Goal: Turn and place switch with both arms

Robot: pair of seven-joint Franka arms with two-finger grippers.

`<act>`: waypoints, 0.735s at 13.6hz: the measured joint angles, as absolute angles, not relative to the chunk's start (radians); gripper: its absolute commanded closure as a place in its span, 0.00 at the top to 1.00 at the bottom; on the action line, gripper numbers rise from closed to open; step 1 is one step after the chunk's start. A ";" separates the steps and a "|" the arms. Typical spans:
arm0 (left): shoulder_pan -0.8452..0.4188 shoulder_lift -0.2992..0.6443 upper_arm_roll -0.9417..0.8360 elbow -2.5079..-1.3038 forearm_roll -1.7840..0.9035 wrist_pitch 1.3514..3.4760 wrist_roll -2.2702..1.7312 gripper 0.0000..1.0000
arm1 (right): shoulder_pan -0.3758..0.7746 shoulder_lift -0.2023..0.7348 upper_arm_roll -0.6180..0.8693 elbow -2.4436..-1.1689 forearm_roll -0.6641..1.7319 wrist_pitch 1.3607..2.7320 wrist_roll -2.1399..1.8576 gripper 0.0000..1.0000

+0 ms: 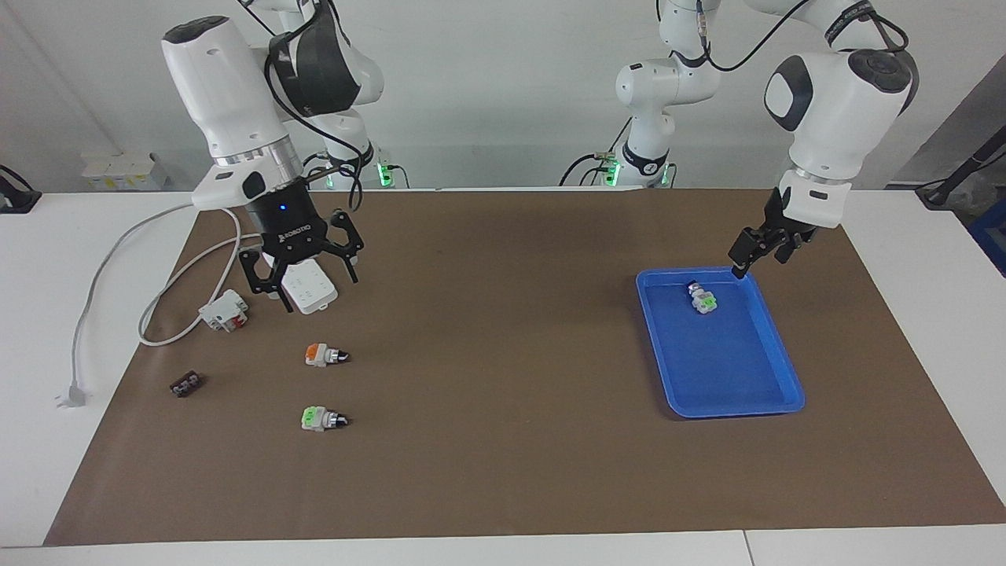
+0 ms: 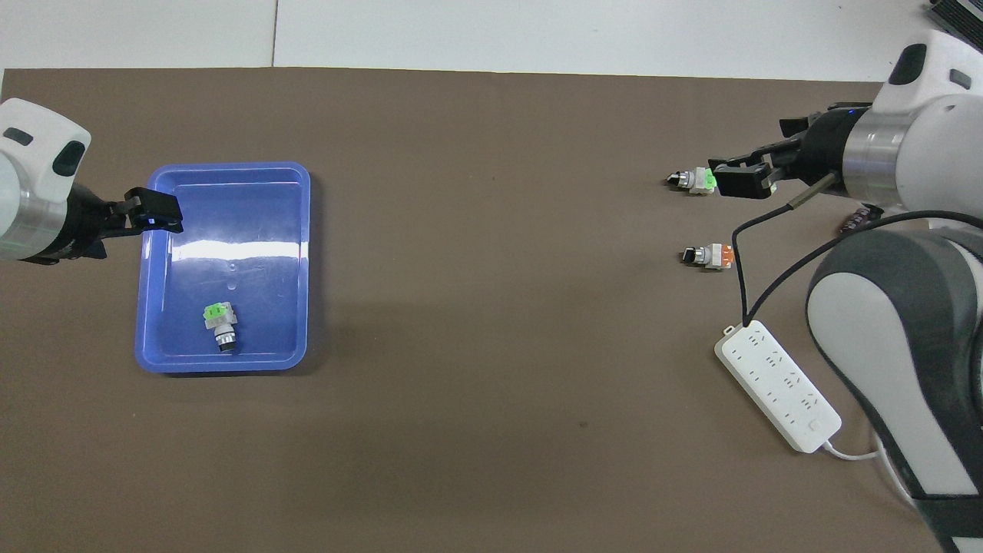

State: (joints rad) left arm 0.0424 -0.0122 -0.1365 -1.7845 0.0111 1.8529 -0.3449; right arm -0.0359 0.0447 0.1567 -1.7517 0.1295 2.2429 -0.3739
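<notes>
Facing view: left gripper (image 1: 749, 255) is raised over the robot-side rim of the blue tray (image 1: 778, 397), fingers spread, nothing pinched. A switch (image 1: 701, 299) with a green patch lies loose on its side in the tray just below the gripper, judged released there as the placed item. Right gripper (image 1: 300, 277) hangs over the power strip (image 1: 309, 288), jaws wide and empty, judged staged for a next pick. Two more switches are left on the mat below it: an orange-faced switch (image 1: 324, 355) closest, a green-faced switch (image 1: 321, 418) farther off. A clip block (image 1: 224, 310) sits beside the gripper.
</notes>
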 measured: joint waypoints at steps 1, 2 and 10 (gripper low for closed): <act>0.027 -0.008 -0.138 -1.744 0.015 1.800 -0.334 0.99 | -0.036 0.043 0.142 -1.747 0.093 2.239 -0.309 1.00; 0.016 -0.007 -0.139 -1.707 0.017 1.748 -0.315 0.99 | -0.036 0.040 0.126 -1.740 0.066 2.220 -0.252 1.00; 0.008 -0.003 -0.140 -1.553 0.055 1.514 -0.149 1.00 | -0.004 -0.056 0.058 -1.715 0.049 1.809 0.260 1.00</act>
State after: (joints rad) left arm 0.0081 -0.0034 -0.1396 -1.5525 0.0548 1.5139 -0.1490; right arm -0.0037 -0.0565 0.0582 -1.7153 0.0495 1.8090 0.2603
